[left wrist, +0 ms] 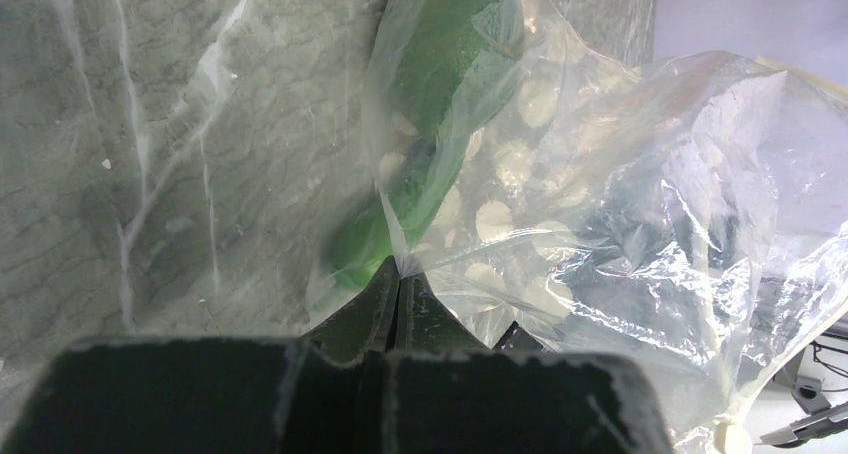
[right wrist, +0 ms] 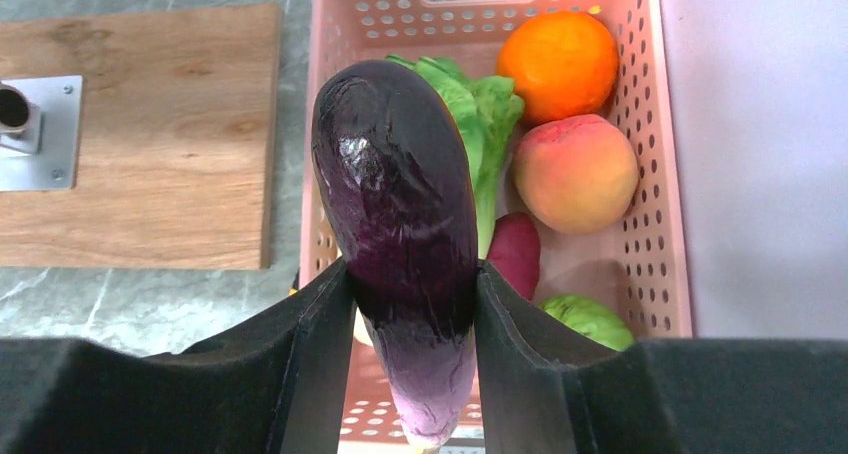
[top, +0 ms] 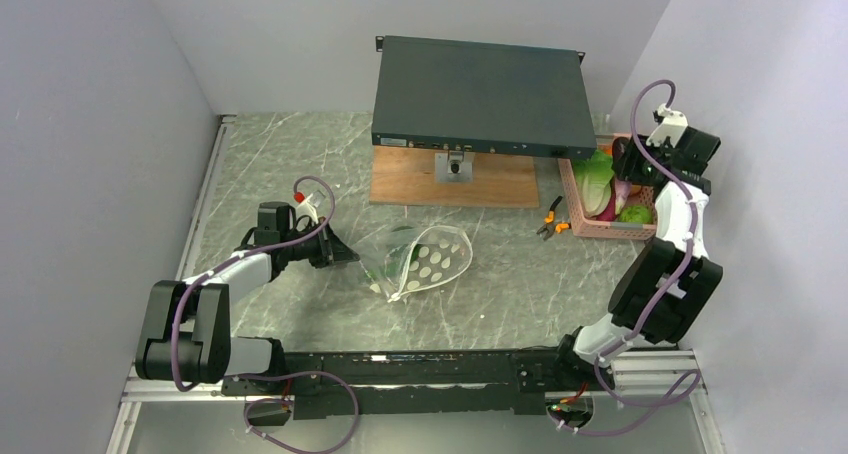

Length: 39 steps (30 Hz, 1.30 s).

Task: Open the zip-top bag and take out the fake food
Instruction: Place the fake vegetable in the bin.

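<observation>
My right claw is clamped on the dark purple plastic eggplant. Its two black fingers press near the narrow, paler end, and the fat glossy bulb juts out ahead of them. That is my first worry. The skin is slick and the weight sits forward of the pinch, so a jolt could pivot the eggplant or let it slide out.

Below and just beyond the fingers lies the pink perforated plastic basket. It holds a leafy green lettuce, a dark red piece, a round green piece, a peach and, farthest from me, an orange ball. It is crowded. Dropped from here, the eggplant could land on the lettuce and roll, or tip over the left rim.

My left claw is closed tight on a fold of the clear floppy zip-top bag printed with white ovals. Just beyond the tips a long green plastic vegetable lies under the film, on the grey marbled table. Through the crinkles I cannot be sure it is wholly inside, though I judge it is, so the emptying is not finished.

Thin film can creep out of a pinch, and any tug would drag bag and vegetable together. Farther out the bag billows upward, and if it sags the plastic may fold over that piece.
</observation>
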Each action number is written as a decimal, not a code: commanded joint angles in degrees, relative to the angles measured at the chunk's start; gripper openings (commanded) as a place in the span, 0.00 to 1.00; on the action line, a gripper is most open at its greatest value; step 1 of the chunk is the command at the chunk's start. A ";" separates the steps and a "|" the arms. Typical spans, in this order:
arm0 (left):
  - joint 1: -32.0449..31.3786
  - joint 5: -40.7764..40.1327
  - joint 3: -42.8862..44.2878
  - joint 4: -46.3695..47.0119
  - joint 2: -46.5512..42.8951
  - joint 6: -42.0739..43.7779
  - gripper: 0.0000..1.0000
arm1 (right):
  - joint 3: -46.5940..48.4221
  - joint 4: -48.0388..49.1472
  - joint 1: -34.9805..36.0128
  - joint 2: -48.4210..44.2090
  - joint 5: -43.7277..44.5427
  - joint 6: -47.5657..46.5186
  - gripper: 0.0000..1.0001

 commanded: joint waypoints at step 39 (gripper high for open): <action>0.36 1.12 1.63 1.80 -1.58 0.66 0.00 | -5.12 -7.01 -0.46 -8.25 -12.88 -12.17 0.82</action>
